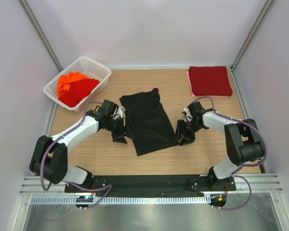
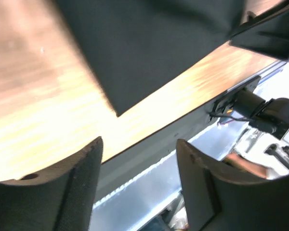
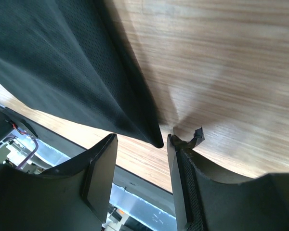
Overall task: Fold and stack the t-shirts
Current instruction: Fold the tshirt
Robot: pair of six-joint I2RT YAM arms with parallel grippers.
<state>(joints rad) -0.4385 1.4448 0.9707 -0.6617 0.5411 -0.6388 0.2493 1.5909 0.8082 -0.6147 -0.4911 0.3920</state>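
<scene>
A black t-shirt (image 1: 147, 120) lies partly folded in the middle of the table. My left gripper (image 1: 119, 135) is open and empty at its left edge, near the lower corner. In the left wrist view the gripper (image 2: 139, 144) is open, with the shirt (image 2: 149, 43) beyond the fingers and apart from them. My right gripper (image 1: 182, 136) is open at the shirt's right edge. In the right wrist view a corner of the shirt (image 3: 62, 62) hangs just between the open fingertips of the gripper (image 3: 142, 139). A folded dark red shirt (image 1: 210, 80) lies at the back right.
A white lattice basket (image 1: 94, 61) at the back left holds orange-red shirts (image 1: 74, 86). White walls enclose the table on three sides. A black rail (image 1: 149, 185) with both arm bases runs along the near edge.
</scene>
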